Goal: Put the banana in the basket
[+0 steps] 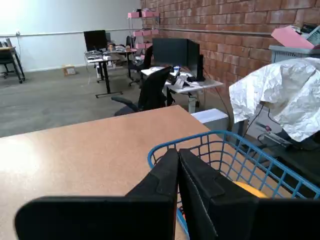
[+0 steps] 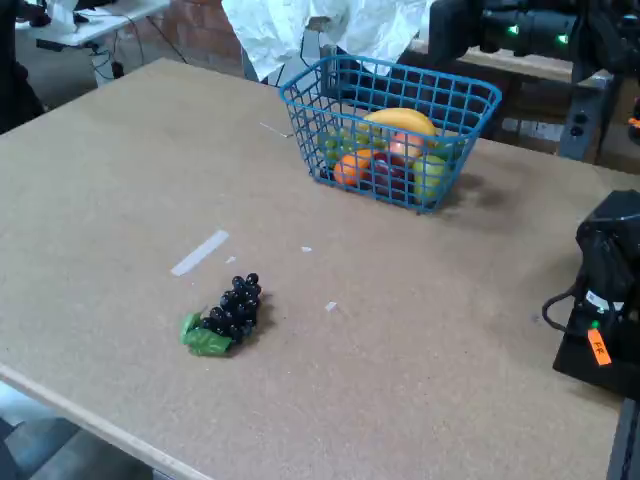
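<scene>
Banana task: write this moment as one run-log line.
banana: in basket, atop other fruit | gripper: shut, empty | grape bunch: on table

Wrist view: the tool (image 1: 178, 165) is cut off by the lower edge, its two dark fingers close together — whether they touch cannot be told. They hide most of the basket (image 1: 235, 150), whose right side runs out of the picture. Of the banana (image 1: 248, 189) only a small yellow patch shows behind the mesh.

Fixed view: the banana (image 2: 400, 122) lies partly behind the basket (image 2: 395, 95) wires; the fruits beneath it overlap but can be told apart by colour. The arm's base (image 2: 606, 300) is cut off at the right edge, and the surface (image 2: 120, 180) at the left and bottom.
</scene>
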